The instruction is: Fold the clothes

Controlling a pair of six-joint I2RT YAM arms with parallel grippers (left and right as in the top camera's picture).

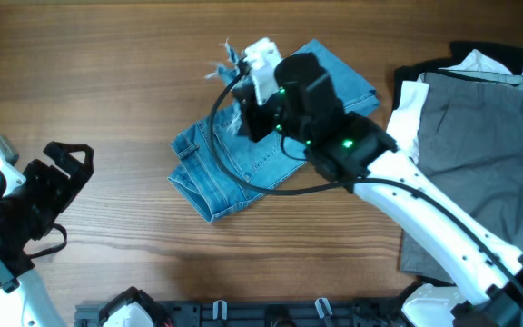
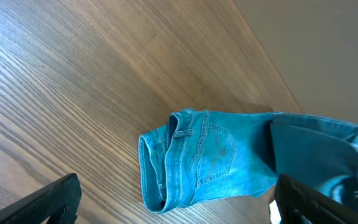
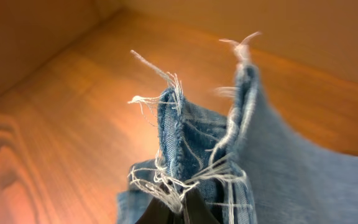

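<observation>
The light-blue denim jeans (image 1: 243,159) lie folded in the middle of the wooden table (image 1: 107,82). My right gripper (image 1: 243,95) hangs over their far end, shut on the frayed hem. In the right wrist view the black fingertips (image 3: 194,211) pinch white threads and the hem (image 3: 173,124) stands up above them. My left gripper (image 1: 57,182) waits open near the table's left edge, apart from the jeans. Its wrist view shows the jeans' waistband and stitched pocket (image 2: 216,155) between two wide-apart fingers (image 2: 48,202).
More clothes are piled at the right edge: grey trousers (image 1: 479,136) over white (image 1: 411,104) and black (image 1: 488,54) garments. A black rack (image 1: 243,313) runs along the near edge.
</observation>
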